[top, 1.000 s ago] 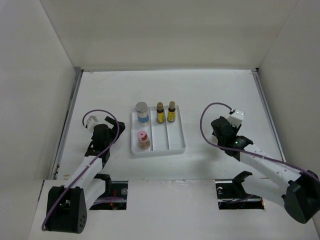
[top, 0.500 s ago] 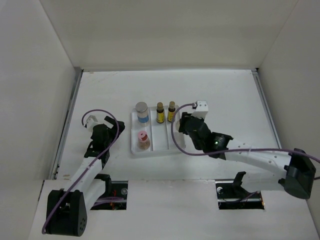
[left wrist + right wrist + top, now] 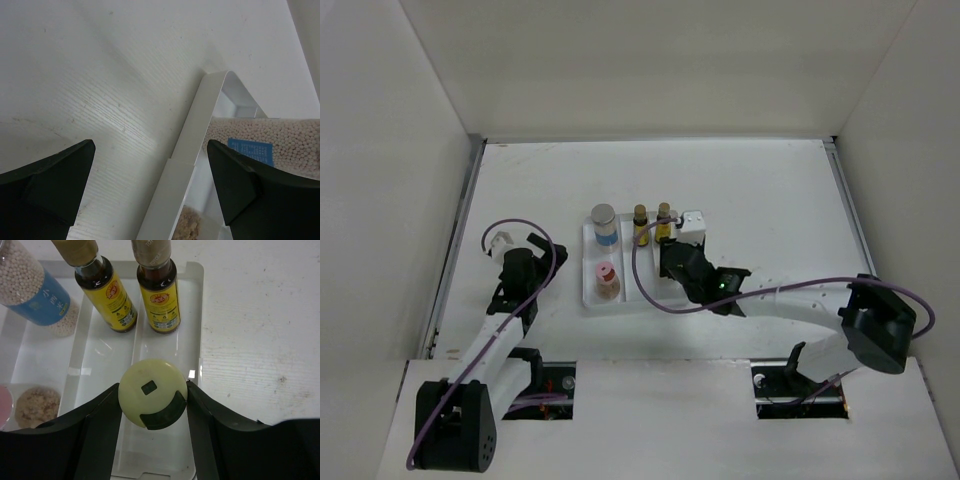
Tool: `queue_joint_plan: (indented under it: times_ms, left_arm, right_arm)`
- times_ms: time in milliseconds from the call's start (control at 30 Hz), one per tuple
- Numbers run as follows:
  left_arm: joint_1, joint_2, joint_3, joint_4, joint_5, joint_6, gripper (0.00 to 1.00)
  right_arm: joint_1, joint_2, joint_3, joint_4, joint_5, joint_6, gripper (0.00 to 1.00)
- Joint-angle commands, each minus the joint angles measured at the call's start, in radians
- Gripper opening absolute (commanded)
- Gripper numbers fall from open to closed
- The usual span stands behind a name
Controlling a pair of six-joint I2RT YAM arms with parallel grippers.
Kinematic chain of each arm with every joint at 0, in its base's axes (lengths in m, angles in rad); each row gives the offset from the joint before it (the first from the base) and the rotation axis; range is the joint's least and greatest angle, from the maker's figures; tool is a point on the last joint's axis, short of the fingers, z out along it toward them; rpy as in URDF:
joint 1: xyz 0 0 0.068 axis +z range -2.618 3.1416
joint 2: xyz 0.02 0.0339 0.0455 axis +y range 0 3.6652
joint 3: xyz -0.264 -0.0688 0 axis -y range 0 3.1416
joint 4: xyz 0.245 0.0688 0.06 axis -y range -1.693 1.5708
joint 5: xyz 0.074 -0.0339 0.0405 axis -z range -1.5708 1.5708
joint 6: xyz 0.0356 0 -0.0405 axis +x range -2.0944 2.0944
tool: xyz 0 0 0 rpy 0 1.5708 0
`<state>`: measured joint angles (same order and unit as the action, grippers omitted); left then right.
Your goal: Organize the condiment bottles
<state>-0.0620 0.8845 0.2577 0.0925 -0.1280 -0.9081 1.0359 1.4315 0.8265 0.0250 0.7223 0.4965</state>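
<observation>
Right wrist view tells it best: the right gripper has its fingers clamped on the cream bottle, one on each side of the cap. The bottle sits over the tray, above the right-hand compartment. The dark bottles stand at its 12 o'clock and the jar at 10 o'clock. I can't tell whether the bottle's base touches the tray floor yet.

A second ago this arm was well off at the tray's 3 o'clock. It has since swung in across the table and now covers the tray's right side from above. So the last loose bottle looks nearly home. To my eye what remains is lowering and letting go, clear of the dark bottles.

The pink bottle stands in the left compartment, at 6 o'clock from the jar. The left gripper has not moved: fingers wide apart, empty, by the tray's left rim.
</observation>
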Motion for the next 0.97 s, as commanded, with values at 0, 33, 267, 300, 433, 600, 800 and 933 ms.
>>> queue_joint_plan:
  times_ms: [0,33,267,300,433,600,800,933]
  left_arm:
    - [0.006,-0.009,0.041,0.009,0.004,0.015,1.0]
    - [0.008,-0.009,0.04,0.009,0.004,0.017,1.0]
    - [0.021,-0.027,0.037,-0.008,0.002,0.023,1.0]
    - [0.021,-0.035,0.038,-0.013,0.002,0.025,1.0]
    - [0.023,-0.065,0.058,-0.036,0.005,0.029,1.0]
    - [0.014,-0.101,0.087,-0.045,0.008,0.031,1.0]
    - [-0.011,-0.147,0.133,-0.05,-0.009,0.015,1.0]
    - [-0.029,-0.153,0.16,-0.086,-0.016,0.02,1.0]
  right_arm:
    - [0.009,-0.002,-0.007,0.05,-0.035,0.04,0.6]
    - [0.009,0.001,-0.013,0.05,-0.04,0.05,0.63]
    - [0.009,-0.077,-0.047,0.046,-0.037,0.057,0.87]
    - [0.009,-0.106,-0.049,0.043,-0.031,0.05,0.97]
    - [0.006,-0.244,-0.064,0.033,0.037,0.004,1.0]
    - [-0.095,-0.396,-0.113,0.02,0.115,-0.027,1.0]
    - [-0.338,-0.574,-0.179,-0.01,0.115,-0.052,1.0]
    - [-0.486,-0.62,-0.21,-0.057,0.109,-0.055,1.0]
